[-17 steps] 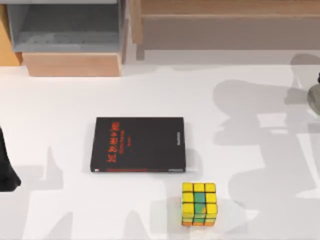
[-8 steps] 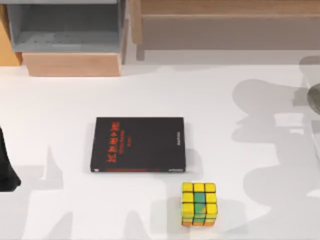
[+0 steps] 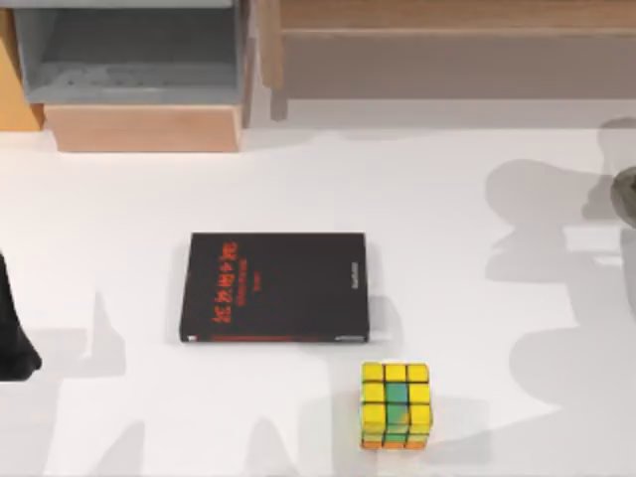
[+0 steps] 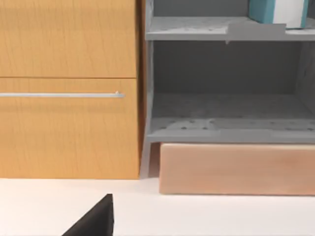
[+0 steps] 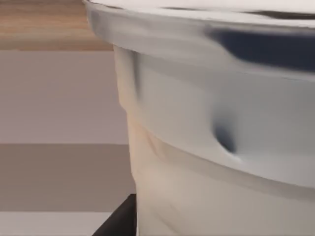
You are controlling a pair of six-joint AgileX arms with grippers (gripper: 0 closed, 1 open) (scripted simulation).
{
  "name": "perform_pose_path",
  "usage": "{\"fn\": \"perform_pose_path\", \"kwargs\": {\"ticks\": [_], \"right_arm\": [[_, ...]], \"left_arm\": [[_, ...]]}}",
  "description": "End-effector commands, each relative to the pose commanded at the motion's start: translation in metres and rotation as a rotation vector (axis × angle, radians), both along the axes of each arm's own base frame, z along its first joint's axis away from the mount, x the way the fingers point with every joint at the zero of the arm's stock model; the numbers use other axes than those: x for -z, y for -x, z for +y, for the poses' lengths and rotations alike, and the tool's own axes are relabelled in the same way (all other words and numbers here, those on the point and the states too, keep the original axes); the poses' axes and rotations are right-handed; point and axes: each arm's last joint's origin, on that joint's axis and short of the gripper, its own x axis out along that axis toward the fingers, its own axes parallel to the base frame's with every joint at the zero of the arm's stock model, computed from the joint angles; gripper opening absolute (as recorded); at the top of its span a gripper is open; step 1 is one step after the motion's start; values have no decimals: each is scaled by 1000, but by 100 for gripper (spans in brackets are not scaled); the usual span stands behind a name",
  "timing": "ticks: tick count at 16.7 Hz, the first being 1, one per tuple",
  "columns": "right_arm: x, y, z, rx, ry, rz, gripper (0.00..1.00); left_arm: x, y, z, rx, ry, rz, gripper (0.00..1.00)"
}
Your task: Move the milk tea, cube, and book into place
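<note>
Lying flat near the middle of the white table [image 3: 119, 219] in the top view is a black book [image 3: 275, 287] with red lettering. The cube [image 3: 396, 404] stands just past that book's near right corner, close to it but apart. Beyond the black book, at the table's far edge, sit a grey shelf unit [image 3: 134, 55] over a pale wooden block [image 3: 144, 127] and, right of those, a long wooden bench [image 3: 447, 50]. The left arm [image 3: 12, 328] shows as a dark shape well left of the black book, at the picture's edge. A dark rounded shape, perhaps the right arm's load, sits at the right edge, well right of the book.

The left wrist view faces the shelf unit beside an orange cabinet [image 4: 69, 88] with a thin rail handle. A teal-and-white box rests on the upper shelf. Whether the left gripper is apart or together I cannot tell.

The right wrist view has a pale cup, the milk tea [image 5: 221, 147], pressed close against the camera; the right gripper's state I cannot tell.
</note>
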Motion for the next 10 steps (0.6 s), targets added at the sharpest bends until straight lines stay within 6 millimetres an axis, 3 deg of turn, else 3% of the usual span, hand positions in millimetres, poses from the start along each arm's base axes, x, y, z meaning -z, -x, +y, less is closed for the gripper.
{"fn": "perform_pose_path", "kwargs": {"ticks": [1, 10], "right_arm": [[0, 0, 0, 0, 0, 0, 0], [0, 0, 0, 0, 0, 0, 68]], "left_arm": [[0, 0, 0, 0, 0, 0, 100], [0, 0, 0, 0, 0, 0, 100]]}}
